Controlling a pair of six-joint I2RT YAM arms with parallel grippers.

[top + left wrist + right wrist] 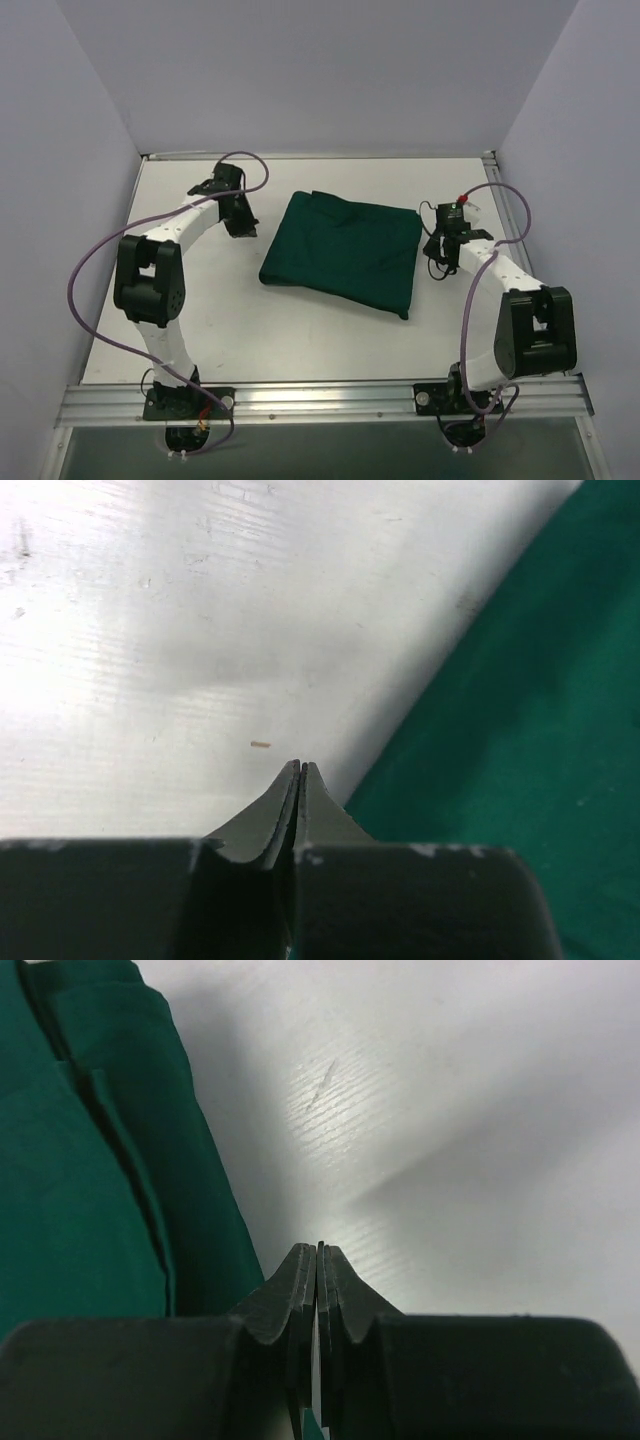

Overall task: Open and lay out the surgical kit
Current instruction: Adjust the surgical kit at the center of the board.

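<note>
Top external view, item one: dark green cloth wrap (pixel 345 250), a folded, roughly rectangular bundle lying flat in the middle of the table (pixel 200 300), slightly skewed, with soft creases near its far edge.

Item two: my left gripper (pixel 243 228), near the wrap's far left corner, fingers pressed together on nothing, tips over bare white surface.

Item three: my right gripper (pixel 436 258), just off the wrap's right edge, fingers likewise closed and empty.

Right wrist view: layered fold lines run along that edge of the cloth.

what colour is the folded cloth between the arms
Plain dark green; the folded cloth wrap shows best in the top external view.
</note>
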